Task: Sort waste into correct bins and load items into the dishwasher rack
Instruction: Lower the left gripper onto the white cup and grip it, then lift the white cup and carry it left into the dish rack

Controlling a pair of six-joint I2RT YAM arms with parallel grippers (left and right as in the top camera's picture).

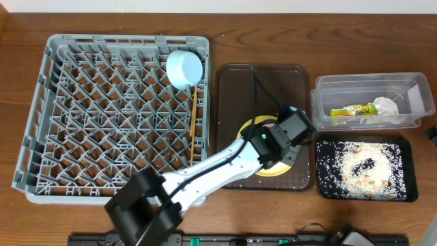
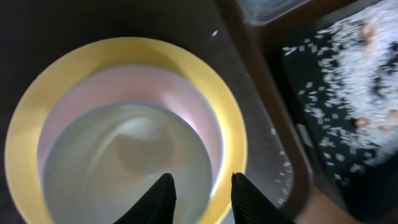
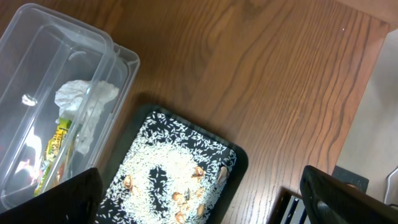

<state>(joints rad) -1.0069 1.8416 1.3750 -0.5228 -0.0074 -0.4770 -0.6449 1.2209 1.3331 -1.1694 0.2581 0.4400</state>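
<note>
Though illegible, dark print on snack wrapper point(image 1: 351, 111).

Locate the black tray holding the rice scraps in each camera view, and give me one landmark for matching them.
Overhead: the black tray sits at lower right, right of the brown serving tray.
Left wrist: the black tray is at upper right, running off the edge, past the yellow plate.
Right wrist: the black tray is at bottom centre, cut by the lower edge.
Shared landmark: the clear tub, next to the tray in every view.
</note>
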